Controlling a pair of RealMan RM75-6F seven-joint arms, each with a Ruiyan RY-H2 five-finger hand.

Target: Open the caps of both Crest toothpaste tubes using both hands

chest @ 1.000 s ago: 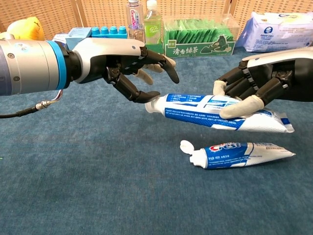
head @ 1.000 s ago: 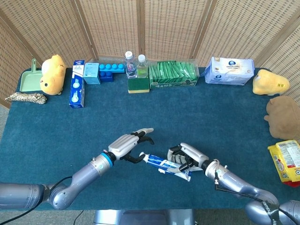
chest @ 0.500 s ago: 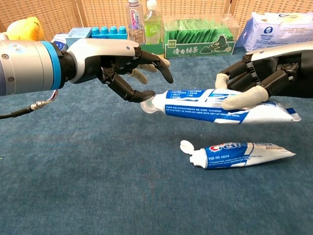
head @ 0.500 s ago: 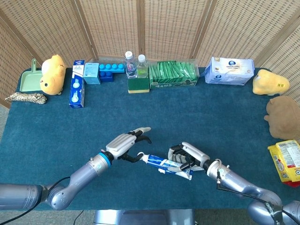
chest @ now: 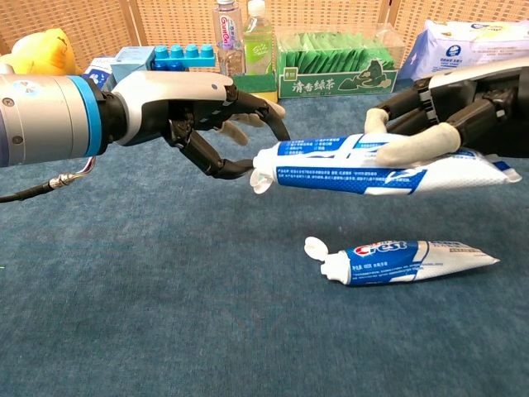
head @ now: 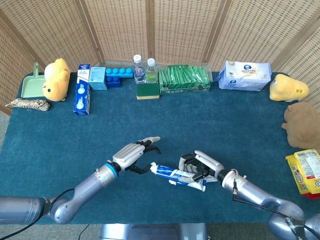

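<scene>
Since the earlier chest view, the held Crest toothpaste tube (chest: 364, 164) sits higher and more level, and its white cap (chest: 261, 180) still hangs flipped open at the nozzle end. The right hand (chest: 450, 124) grips this tube around its middle, pale thumb laid along the top, holding it clear of the table. The left hand (chest: 198, 116) is at the cap end: one dark fingertip (chest: 240, 169) touches the tube just beside the open cap, the other fingers spread above it, gripping nothing.

A second Crest toothpaste tube (chest: 413, 260) lies flat on the blue table covering (chest: 149, 314) directly below the held one, well apart from both hands, its round cap (chest: 314, 246) already open and turned up at the left end.

From the head view, both hands (head: 134, 155) (head: 200, 167) meet near the front edge of the table. Along the far edge stand two bottles (head: 144, 69), a green packet box (head: 185, 79) and a wet wipes pack (head: 245, 76).
</scene>
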